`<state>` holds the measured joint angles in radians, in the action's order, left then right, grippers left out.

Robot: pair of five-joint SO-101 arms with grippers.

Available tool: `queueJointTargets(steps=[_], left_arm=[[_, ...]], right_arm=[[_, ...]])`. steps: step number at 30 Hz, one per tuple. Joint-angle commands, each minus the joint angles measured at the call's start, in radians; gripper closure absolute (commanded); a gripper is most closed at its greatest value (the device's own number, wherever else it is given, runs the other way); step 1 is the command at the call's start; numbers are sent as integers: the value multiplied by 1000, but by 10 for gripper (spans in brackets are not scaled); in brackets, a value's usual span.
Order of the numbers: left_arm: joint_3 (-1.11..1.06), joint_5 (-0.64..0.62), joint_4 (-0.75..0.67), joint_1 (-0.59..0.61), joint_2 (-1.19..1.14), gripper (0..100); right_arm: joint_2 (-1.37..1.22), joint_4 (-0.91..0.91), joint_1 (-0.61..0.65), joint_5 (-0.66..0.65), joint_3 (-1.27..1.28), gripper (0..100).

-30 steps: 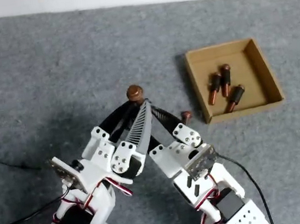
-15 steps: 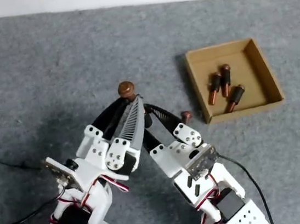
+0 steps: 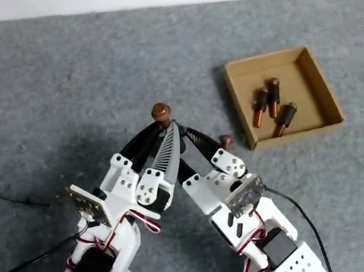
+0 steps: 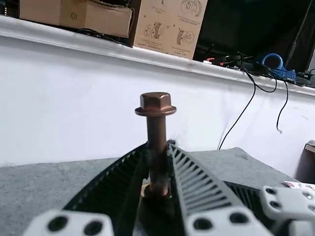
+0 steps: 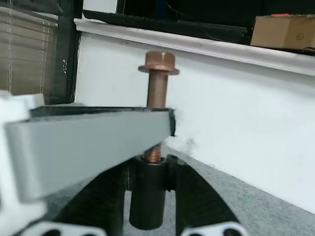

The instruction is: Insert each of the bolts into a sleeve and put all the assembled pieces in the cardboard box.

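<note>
The left gripper (image 4: 158, 146) is clamped on the shank of a bolt (image 4: 156, 105), held upright, head uppermost. The right gripper (image 5: 147, 169) is clamped on a black sleeve (image 5: 146, 199) directly beneath; the bolt's threaded tip sits at the sleeve's mouth. Three assembled pieces (image 3: 273, 97) lie in the cardboard box (image 3: 296, 136). A loose bolt (image 3: 225, 141) lies just beside the box.

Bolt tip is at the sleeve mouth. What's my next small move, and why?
Probably ease the left claw straight down: the bolt stands upright, its threaded tip just entering the sleeve held in the right claw, with most of the shank exposed.
</note>
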<state>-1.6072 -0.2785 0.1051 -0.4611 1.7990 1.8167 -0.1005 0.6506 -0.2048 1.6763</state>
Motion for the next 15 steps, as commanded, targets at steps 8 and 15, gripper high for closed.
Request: queueJointTargets(steps=[8, 15], left_arm=[[12, -21, 40, -2, 10, 993], [4, -21, 44, -2, 10, 993]], right_arm=[[24, -36, -16, -12, 105, 995], [24, -35, -16, -12, 105, 995]])
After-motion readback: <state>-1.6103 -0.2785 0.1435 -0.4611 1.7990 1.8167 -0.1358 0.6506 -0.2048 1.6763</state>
